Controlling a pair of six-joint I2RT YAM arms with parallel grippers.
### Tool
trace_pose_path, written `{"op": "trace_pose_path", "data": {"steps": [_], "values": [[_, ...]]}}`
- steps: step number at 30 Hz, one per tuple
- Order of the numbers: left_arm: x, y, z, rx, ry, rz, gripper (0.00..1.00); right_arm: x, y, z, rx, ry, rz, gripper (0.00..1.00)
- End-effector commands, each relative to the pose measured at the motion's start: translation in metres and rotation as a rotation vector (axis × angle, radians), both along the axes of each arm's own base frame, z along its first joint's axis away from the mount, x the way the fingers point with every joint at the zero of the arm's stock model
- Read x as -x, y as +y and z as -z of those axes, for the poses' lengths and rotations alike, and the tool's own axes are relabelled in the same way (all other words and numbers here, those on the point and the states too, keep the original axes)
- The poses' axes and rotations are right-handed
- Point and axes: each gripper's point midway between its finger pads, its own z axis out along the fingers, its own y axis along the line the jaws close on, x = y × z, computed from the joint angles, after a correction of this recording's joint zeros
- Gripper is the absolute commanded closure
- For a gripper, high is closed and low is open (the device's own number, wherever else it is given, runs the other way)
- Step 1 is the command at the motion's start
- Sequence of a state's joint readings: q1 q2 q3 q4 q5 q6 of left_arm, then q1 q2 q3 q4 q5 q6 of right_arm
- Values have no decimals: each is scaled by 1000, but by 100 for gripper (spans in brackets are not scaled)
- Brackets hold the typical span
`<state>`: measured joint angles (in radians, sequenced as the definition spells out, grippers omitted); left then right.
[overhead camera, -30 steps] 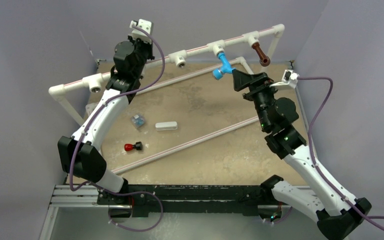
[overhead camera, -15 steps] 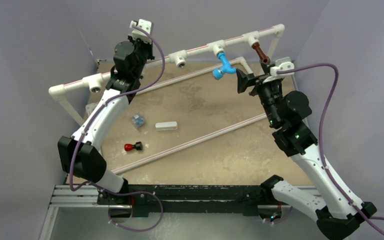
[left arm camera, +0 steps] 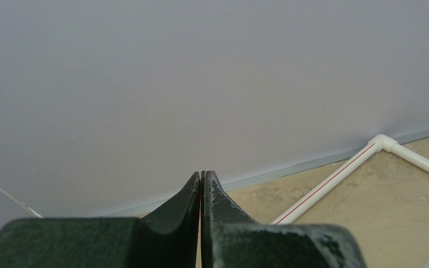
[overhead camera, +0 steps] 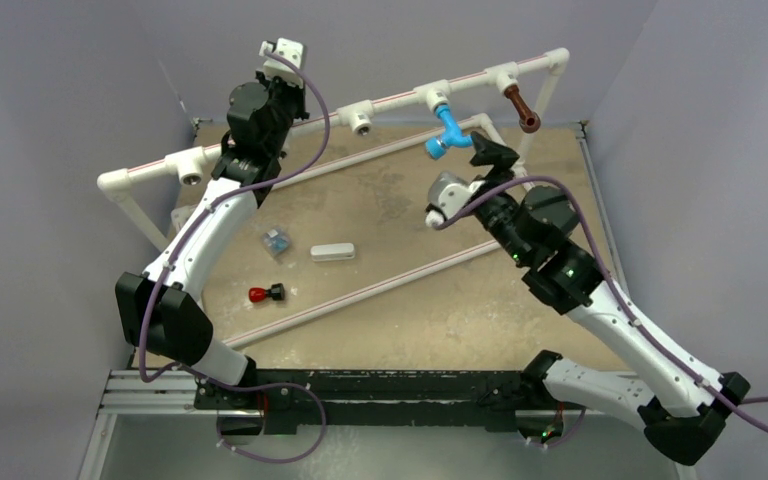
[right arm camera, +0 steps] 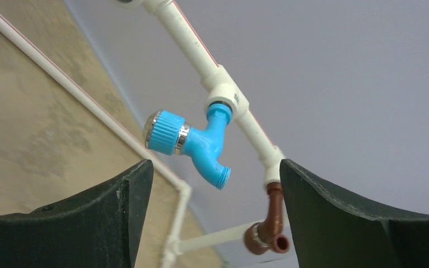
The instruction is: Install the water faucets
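Right gripper (right arm camera: 215,167) wide open, clear of both faucets.
You see the blue faucet (right arm camera: 192,146) on the pipe (overhead camera: 398,99) just ahead of its spread fingers, untouched; the brown faucet (right arm camera: 268,226) sits ahead, nearer its right finger. Your left gripper (left arm camera: 201,178) is closed, empty.

White arms (overhead camera: 200,225), black fingers (right arm camera: 335,218), purple cables (overhead camera: 327,118)
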<state>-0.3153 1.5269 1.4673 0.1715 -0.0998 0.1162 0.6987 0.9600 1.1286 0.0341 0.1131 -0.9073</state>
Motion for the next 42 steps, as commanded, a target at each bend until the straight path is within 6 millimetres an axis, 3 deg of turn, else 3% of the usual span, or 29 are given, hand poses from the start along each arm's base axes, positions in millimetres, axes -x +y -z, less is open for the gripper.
{"op": "trace_pose_path", "data": {"steps": [1, 6, 11, 26, 35, 42], "values": [[1, -18, 63, -70, 176, 65, 100, -9, -14, 4, 328, -231, 166, 16], [0, -18, 64, -71, 179, 66, 100, -8, -24, -7, 490, -427, 278, 15], [0, -18, 65, -74, 181, 66, 100, -17, -22, -2, 617, -494, 340, 15], [-1, -19, 66, -72, 184, 68, 100, -46, 9, 11, 648, -538, 355, 21], [2, -19, 61, -67, 173, 74, 100, -59, 18, 20, 632, -502, 353, 39], [3, -19, 59, -61, 169, 79, 100, -69, 6, 22, 620, -476, 381, 52]]}}
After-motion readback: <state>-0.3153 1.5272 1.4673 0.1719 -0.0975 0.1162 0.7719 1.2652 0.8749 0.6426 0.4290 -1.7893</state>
